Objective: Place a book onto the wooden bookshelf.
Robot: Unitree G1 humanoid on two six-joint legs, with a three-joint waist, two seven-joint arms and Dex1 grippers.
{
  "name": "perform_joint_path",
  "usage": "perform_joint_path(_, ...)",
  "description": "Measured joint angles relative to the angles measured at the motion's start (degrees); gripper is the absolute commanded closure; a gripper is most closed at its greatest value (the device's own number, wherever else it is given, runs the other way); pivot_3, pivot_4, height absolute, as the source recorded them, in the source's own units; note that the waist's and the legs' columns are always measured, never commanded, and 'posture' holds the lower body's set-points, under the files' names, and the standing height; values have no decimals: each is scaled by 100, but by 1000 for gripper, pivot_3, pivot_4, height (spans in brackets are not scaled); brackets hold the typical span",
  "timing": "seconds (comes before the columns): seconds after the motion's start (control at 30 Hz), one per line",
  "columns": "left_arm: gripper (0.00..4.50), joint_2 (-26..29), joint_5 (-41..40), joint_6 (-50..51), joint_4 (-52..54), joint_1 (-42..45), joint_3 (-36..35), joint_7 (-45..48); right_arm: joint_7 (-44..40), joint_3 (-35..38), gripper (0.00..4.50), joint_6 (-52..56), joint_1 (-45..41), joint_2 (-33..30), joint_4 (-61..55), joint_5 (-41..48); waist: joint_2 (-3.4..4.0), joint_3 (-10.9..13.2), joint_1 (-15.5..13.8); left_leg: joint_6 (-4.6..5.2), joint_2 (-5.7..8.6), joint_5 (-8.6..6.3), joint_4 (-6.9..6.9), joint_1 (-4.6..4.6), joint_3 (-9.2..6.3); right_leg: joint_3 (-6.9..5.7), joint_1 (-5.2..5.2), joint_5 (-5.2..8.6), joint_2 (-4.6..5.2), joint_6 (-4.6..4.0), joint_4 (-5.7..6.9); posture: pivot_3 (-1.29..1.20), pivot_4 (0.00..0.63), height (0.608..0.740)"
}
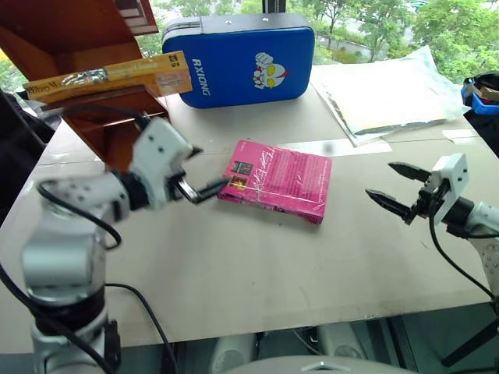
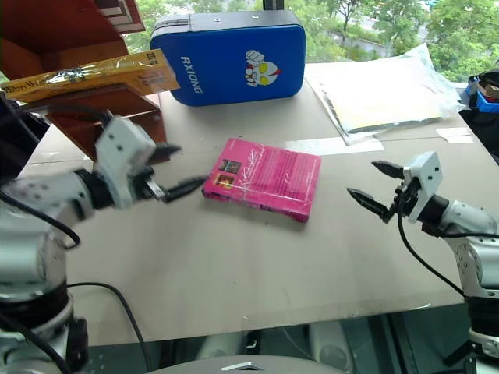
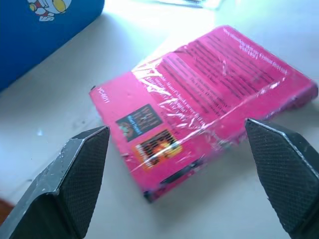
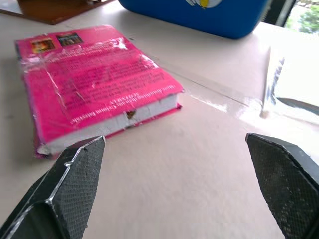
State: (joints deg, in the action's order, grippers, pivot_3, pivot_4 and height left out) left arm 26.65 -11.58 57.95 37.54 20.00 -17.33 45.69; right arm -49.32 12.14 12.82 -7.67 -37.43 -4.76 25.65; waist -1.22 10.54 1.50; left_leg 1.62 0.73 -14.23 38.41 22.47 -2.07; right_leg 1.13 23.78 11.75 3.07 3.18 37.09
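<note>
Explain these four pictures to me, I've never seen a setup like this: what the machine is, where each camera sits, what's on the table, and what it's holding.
It is a two-armed humanoid robot. Two pictures come from its head, looking down; two from cameras on its wrists. The left gripper and right gripper both have open jaws and hold nothing. On the table lie a pink book, a blue case and a plastic sleeve of papers. The yellow book already rests on the wooden bookshelf.

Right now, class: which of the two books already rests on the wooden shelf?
The yellow book lies on the wooden shelf; the pink book lies flat on the table.
</note>
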Motion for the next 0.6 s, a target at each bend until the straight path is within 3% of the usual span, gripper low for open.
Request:
perform_joint_path(0.13,56,-1280,144,-1750,-939,532,185,-1167,159,-7,0,-223,-40,197,32,-124,-3,-5,-93,0,4,0,-2,-48,10,10,-49,0,2,-3,-7,0,150,740)
perform_joint_path(0.23,56,-1889,436,-3244,-2142,943,591,-1805,245,-13,0,-213,-122,363,-70,-61,-4,-6,-154,0,11,0,-1,-45,13,15,-50,-6,5,2,-16,0,150,740)
perform_joint_path(0.3,56,-1974,729,-4009,-3086,1245,840,-2133,274,-4,0,-180,-152,399,-209,27,-3,-6,-184,0,16,0,-4,-41,13,14,-47,-6,4,2,-19,0,150,740)
perform_joint_path(0.33,56,-2111,922,-4701,-4125,1657,948,-2441,325,18,0,-137,-173,400,-385,127,-3,-6,-199,0,18,-1,-6,-32,12,13,-41,-6,3,3,-23,0,150,740)
perform_joint_path(0.4,56,-2143,1002,-5113,-4681,1894,1026,-2588,360,33,0,-49,-198,407,-483,227,-3,-7,-205,0,18,-1,-6,-14,11,12,-24,-7,2,3,-24,0,150,740)
perform_joint_path(0.6,56,-2195,1548,-6750,-8224,3984,1154,-3944,749,210,0,599,-670,538,-1155,1045,-4,-6,-227,2,40,-1,0,32,8,-9,3,-14,7,15,-33,0,150,740)
